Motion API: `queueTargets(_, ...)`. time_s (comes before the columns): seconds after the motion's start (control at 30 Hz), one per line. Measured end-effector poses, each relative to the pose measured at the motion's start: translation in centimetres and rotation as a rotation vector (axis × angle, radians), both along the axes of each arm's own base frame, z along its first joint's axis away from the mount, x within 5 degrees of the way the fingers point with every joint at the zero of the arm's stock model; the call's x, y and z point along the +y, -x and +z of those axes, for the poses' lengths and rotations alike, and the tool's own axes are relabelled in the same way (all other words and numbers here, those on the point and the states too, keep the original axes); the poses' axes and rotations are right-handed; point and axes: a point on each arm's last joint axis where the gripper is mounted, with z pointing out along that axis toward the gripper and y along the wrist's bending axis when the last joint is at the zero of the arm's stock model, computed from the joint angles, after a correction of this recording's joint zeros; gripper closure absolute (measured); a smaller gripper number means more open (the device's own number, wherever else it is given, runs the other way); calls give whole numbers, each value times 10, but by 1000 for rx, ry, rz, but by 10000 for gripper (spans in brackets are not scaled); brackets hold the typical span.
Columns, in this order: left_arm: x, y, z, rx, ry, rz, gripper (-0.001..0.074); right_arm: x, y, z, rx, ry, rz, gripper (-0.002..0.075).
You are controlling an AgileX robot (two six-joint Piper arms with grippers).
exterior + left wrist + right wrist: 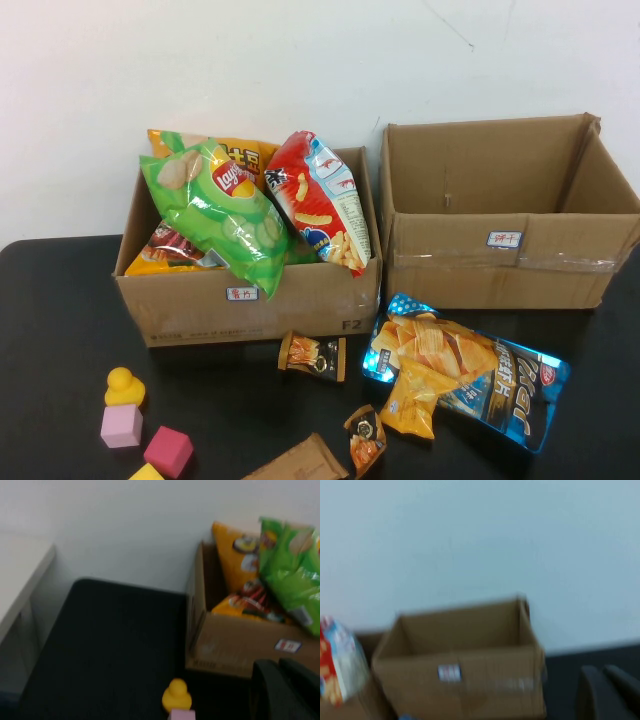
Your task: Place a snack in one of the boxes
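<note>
Two cardboard boxes sit side by side at the back of the black table (60, 300). The left box (200, 310), in the middle-left of the high view, is stuffed: a green chip bag (225, 215) lies across the top, an orange bag (240, 152) stands behind it, and a red and white snack bag (325, 200) leans at its right end. The right box (500, 265), in the upper right, shows only bare cardboard inside.

Down front, a big blue chip bag (480, 375) lies flat on the table just before the right box, with a small yellow packet (415, 400) resting on it. A small dark packet (312, 355) lies right against the left box's front, and another small packet (365, 435) sits near the bottom edge beside a flat brown piece (295, 462).

Lower left: a yellow duck (124, 385) just behind a pink block (121, 427), a magenta block (167, 450) beside them.

Neither arm shows from above. The left gripper (282, 690) is only a dark shape in its wrist view's lower right, near the full box; it is shut. The right gripper (607, 692) is only a dark blur near the empty box; how far it is open, I cannot tell.
</note>
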Motion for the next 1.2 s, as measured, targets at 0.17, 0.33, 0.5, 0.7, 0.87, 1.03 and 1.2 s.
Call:
queueTargets(0.17, 0, -10, -5, 67, 8, -1, 736, 1, -19, -21, 252, -12, -8, 727)
queueTargets(0.33, -1, -13, -7, 89, 11, -2, 736, 1, -32, -39, 450, -4, -16, 727)
queueTargets(0.5, -3, -14, -8, 113, 24, -25, 736, 1, -41, -53, 604, 4, -21, 727)
queueTargets(0.7, -15, -25, -30, 377, -43, -213, 736, 1, -50, -68, 771, 12, -27, 727)
queueTargets(0.87, -30, -41, -50, 578, -59, -449, 736, 3, -55, -75, 835, 8, -10, 727)
queueTargets(1.03, -41, -63, -58, 658, -16, -612, 736, 6, -60, -77, 843, -3, 16, 727)
queueTargets(1.2, -52, -93, -60, 751, 43, -699, 736, 8, -64, -74, 790, -32, 26, 727)
